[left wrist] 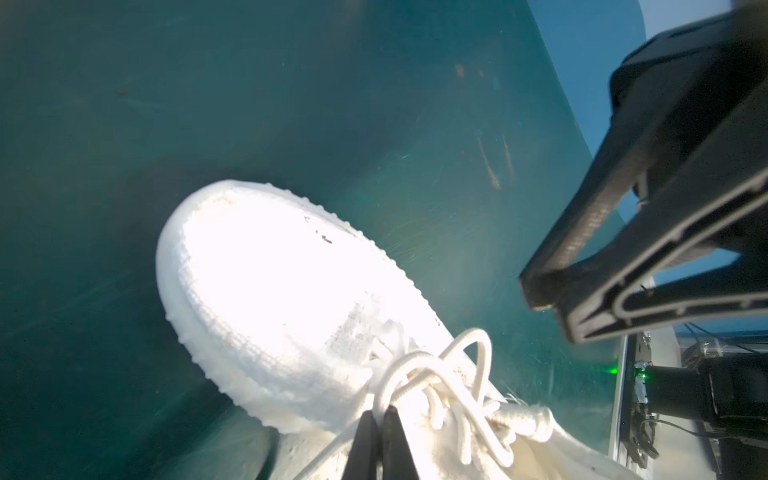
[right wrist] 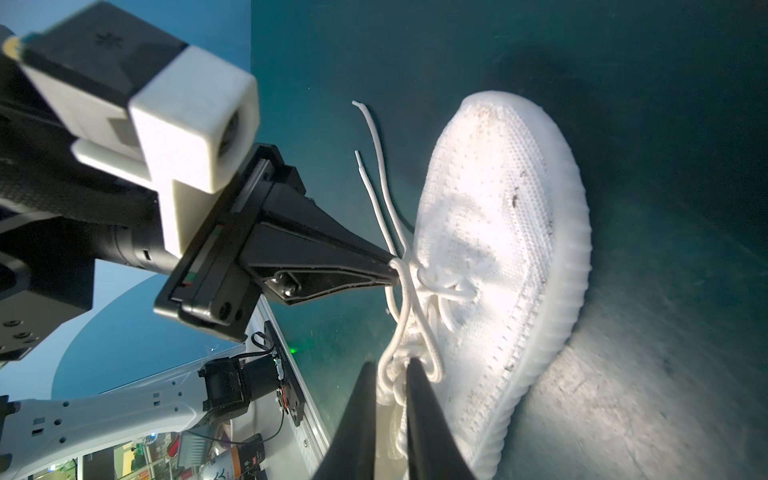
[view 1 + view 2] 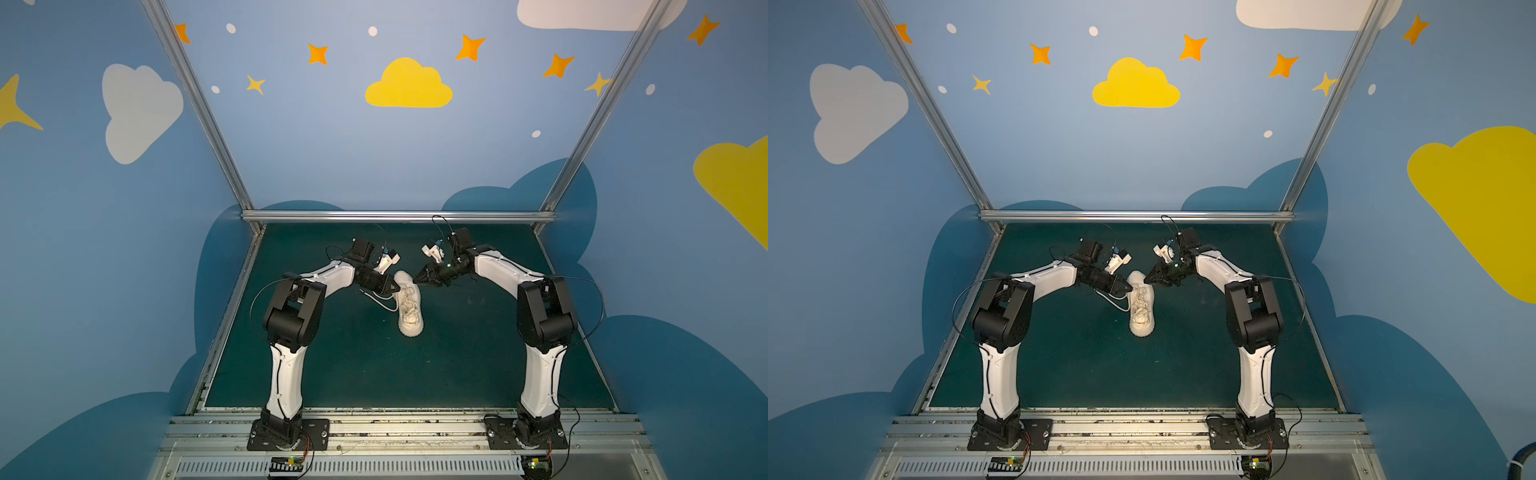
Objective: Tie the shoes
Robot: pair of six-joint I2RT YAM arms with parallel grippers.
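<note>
Green mat under sneaker; blue cloud-painted walls.

The shoe was off-white knit — its laces cream, its sole ribbed. The worktop was dark teal; the walls were blue with yellow clouds.

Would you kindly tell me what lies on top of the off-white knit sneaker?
Cream laces cross the off-white knit sneaker, the left gripper pinching a loop. The tongue beneath is covered.
</note>
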